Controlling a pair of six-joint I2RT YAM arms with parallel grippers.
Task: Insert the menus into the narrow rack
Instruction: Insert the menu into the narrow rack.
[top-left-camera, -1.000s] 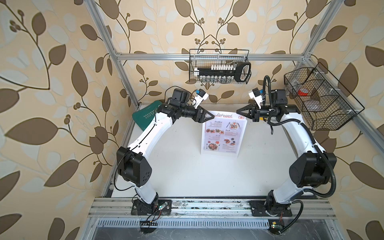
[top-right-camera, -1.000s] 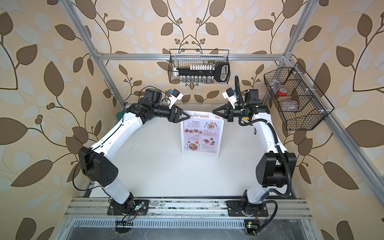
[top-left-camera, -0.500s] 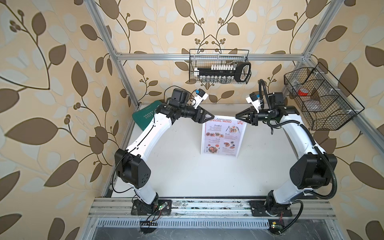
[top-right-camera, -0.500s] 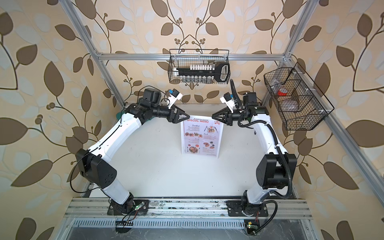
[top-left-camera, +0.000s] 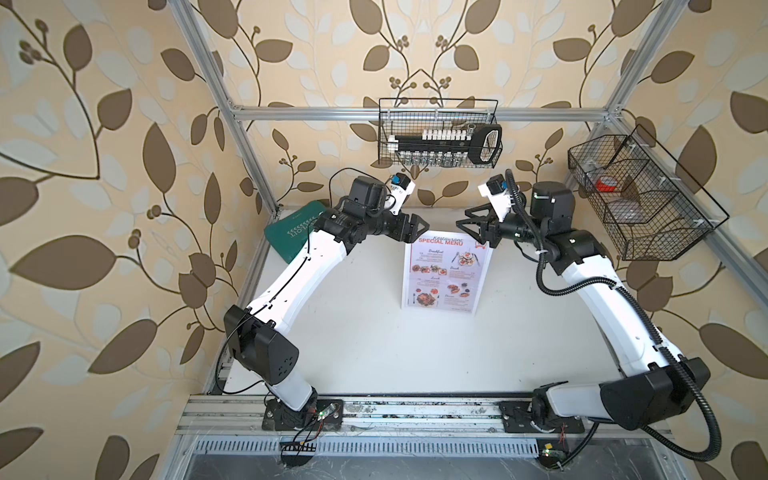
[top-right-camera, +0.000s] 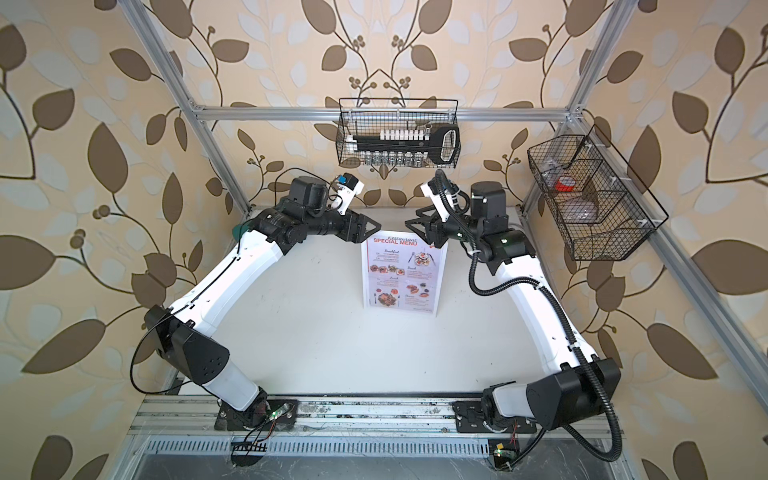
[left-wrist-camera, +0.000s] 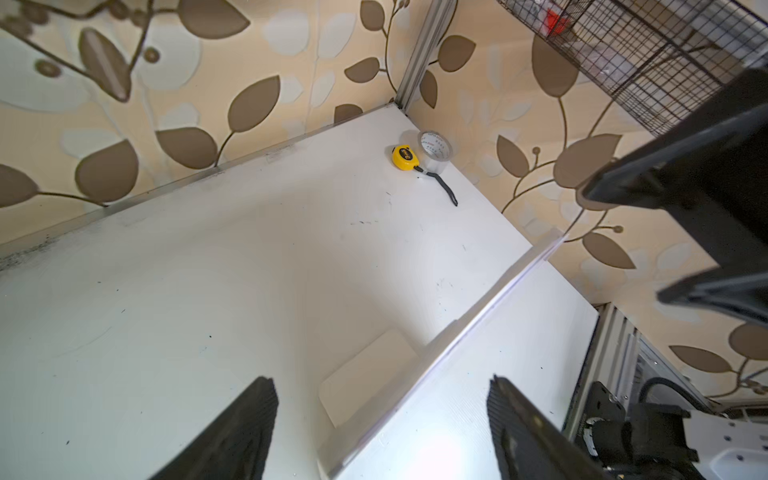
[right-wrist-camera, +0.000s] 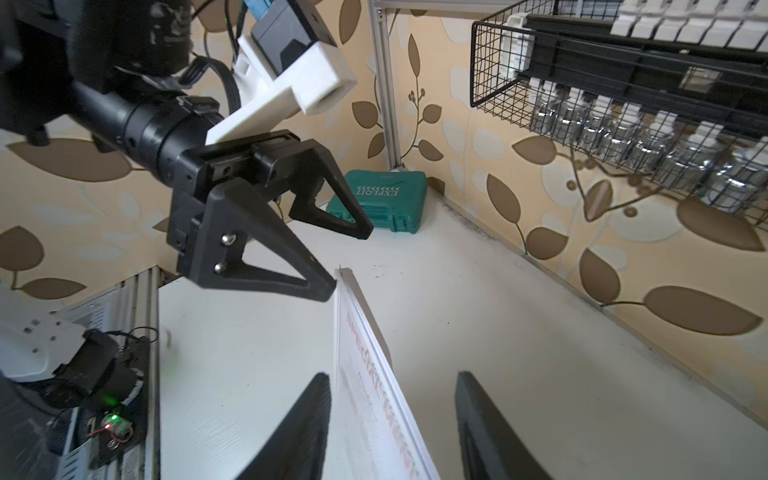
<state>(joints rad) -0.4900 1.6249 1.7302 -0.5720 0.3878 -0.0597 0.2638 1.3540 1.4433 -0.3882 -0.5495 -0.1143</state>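
The left gripper (top-left-camera: 419, 230) and right gripper (top-left-camera: 467, 230) are both empty, jaws apart, flanking the top of the narrow rack (top-left-camera: 479, 291) in both top views. The menus (top-left-camera: 446, 274), a thin printed sheet, sit fully inside, so insertion looks finished and I judge only backing off remains. In the left wrist view the rack is a flat, rigid white panel, upright and edge-on. In the right wrist view red lettering shows behind its clear front.

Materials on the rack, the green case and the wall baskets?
Rack: looks like rigid white plastic with a clear glossy front; thin layered edge shows in the right wrist view. Green case: moulded matte plastic, embossed lettering. Baskets: black coated wire mesh, probably steel.
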